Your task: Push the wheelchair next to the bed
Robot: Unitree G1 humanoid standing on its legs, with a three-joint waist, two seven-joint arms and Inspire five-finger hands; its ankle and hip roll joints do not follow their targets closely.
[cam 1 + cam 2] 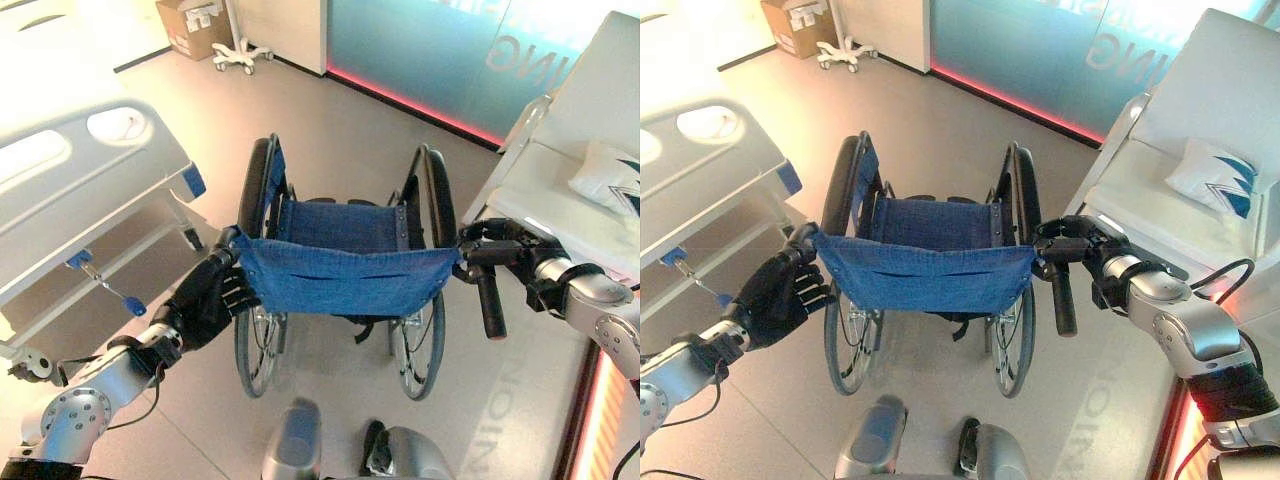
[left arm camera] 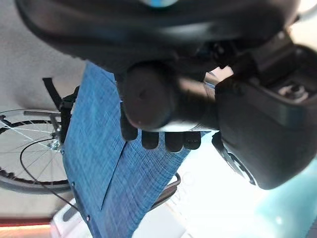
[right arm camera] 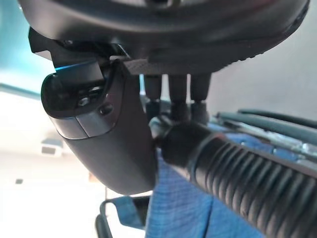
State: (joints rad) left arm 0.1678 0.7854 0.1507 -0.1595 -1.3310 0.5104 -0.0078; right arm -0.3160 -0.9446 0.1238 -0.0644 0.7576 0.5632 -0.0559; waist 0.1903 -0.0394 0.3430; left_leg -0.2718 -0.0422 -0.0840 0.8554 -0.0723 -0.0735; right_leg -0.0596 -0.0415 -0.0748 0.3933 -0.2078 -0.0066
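Hospital ward: railed bed (image 1: 90,170), wheelchair (image 1: 345,260), wheeled stand (image 1: 240,50).

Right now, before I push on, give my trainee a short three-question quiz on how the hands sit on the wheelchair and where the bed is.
1. True or false: the left hand has its fingers curled round the left push handle of the wheelchair.
2. Which part does the right hand hold? A) a wheel B) the right push handle C) the blue backrest
3. On which side of the wheelchair, by the robot's own sides, does the grey bed with the blue corner bumper stand?

Key: 1 true. 2 B. 3 the left; a white padded couch with a pillow stands on the right.
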